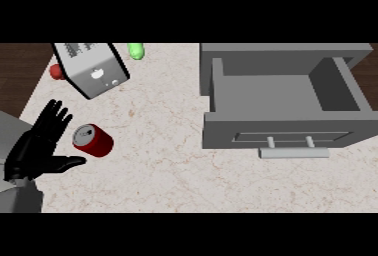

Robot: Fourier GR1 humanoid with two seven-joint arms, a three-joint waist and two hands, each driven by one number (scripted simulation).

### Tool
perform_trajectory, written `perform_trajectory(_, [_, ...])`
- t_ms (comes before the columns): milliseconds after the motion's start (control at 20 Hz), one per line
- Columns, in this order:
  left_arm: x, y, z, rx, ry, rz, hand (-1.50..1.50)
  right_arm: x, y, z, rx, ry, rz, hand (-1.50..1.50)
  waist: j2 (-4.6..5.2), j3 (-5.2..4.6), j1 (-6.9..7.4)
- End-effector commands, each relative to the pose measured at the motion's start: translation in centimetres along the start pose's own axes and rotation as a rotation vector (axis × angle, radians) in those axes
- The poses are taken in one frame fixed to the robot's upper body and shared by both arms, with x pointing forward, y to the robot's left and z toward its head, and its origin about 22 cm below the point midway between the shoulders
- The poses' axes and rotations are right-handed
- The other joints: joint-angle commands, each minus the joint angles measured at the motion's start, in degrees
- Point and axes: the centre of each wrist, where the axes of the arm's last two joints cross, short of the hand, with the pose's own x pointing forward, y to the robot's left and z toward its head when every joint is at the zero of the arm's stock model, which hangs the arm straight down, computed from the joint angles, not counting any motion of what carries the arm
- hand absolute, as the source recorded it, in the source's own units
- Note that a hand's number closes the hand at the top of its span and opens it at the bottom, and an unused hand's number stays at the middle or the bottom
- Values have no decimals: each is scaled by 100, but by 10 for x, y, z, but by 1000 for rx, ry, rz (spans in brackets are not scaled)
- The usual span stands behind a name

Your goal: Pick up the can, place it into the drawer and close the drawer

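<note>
A: Can (93, 141) status? Where's it at?

B: On the counter (162, 165), approx 9 o'clock in the head view, well apart from the drawer (284, 97). Not picked up yet, as far as I can tell.

A: Hand on it?

B: Left hand (38, 150) sits just beside it, at the can's 9 o'clock. Fingers straight and spread, thumb pointing out under the can. It has hold of nothing. Right hand isn't visible at all.

A: So what's done?

B: Basically zero. Drawer is pulled out at 2 o'clock, nothing inside, handle (294, 152) facing 6 o'clock. Left to do: grasp, carry across, drop in, push shut.

A: Can looks like?

B: Red, short cylinder w/ silver top and pull tab, standing upright.

A: Other stuff?

B: Grey toaster (92, 67) at 11 o'clock; green item (136, 50) to the right of it.
</note>
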Motion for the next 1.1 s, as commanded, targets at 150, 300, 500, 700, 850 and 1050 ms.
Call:
perform_trajectory(150, [-48, 23, 1, 35, 16, -20, -150, -9, 0, -6, 3, -1, 13, -150, 6, -1, -3])
perform_trajectory(300, [-47, 39, -1, 49, 39, -16, -150, -7, -8, 2, -6, 2, -7, -150, 1, 0, -2])
perform_trajectory(500, [-59, 54, 6, 32, 39, -20, -150, -2, -2, 4, 2, -15, -16, -150, 2, -1, -7])
perform_trajectory(700, [-91, 17, 2, 33, 60, 8, -150, -1, 5, 21, 6, -11, -5, -150, -3, 1, -24])
perform_trajectory(850, [-94, 28, -10, 49, 76, 30, -150, 24, -9, 17, 23, -2, 14, -150, 6, -5, -63])
perform_trajectory(1050, [-100, 36, -12, 46, 89, 61, -150, 4, 8, 9, 7, -7, -26, -150, 21, -7, -62])
